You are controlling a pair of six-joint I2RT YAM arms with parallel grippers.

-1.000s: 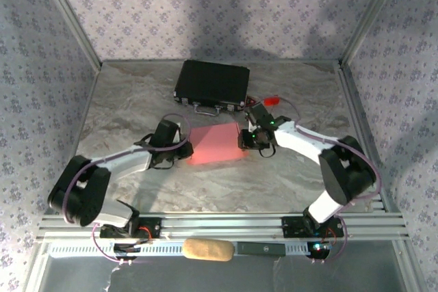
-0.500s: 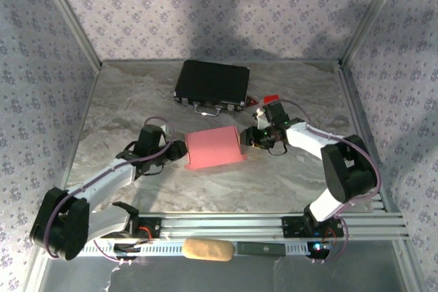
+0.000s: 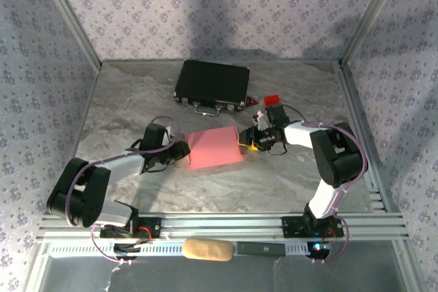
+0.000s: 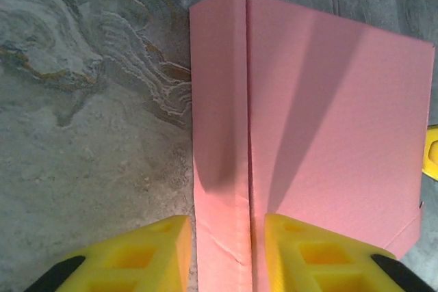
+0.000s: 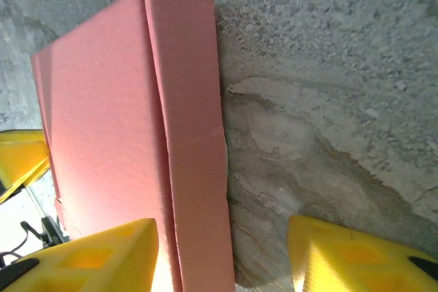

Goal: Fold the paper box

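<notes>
- Two open-jawed grippers flank the paper box: left gripper, right gripper, each astride a side flap.
- Thin card, probably light and crease-prone; pinch the flap edges.

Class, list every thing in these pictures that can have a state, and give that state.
paper box: on the table, a panel creased along each side
left gripper: open, fingers astride the box's left panel
right gripper: open, fingers astride its right panel
black case: shut, lying flat
</notes>
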